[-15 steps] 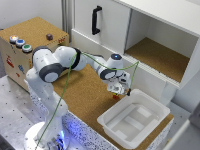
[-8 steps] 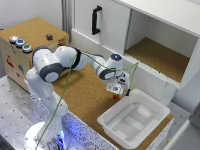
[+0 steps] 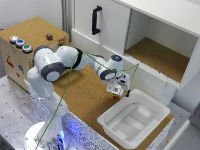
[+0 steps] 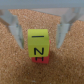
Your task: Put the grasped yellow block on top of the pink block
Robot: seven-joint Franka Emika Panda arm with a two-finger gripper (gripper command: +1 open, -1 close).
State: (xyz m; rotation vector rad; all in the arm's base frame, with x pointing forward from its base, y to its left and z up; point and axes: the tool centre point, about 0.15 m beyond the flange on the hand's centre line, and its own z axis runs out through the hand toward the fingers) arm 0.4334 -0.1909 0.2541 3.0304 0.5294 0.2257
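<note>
yellow block (image 4: 38, 44): small cube, matte yellow faces, black marks on the side facing the wrist cam; sits directly on the pink block, edges roughly flush.
pink block (image 4: 40, 59): reddish-pink cube, only a thin strip shows under the yellow one; rests on the cork.
end effector (image 4: 41, 31): released; two pale translucent fingers (image 4: 64, 27) stand apart either side of the yellow cube with a gap showing, not touching it. In ext. view it hangs low (image 3: 118, 90) over the stack, blocks too small to make out there.
counter (image 3: 85, 95): brown cork top, grainy speckled texture; stack is toward its middle-right in the ext. view, just beside the tray.
tray (image 3: 134, 120): white moulded plastic, rectangular, rounded rim, stepped recess inside.
cabinet (image 3: 145, 30): white panels, black bar handle, open bay w/ cork floor.
</note>
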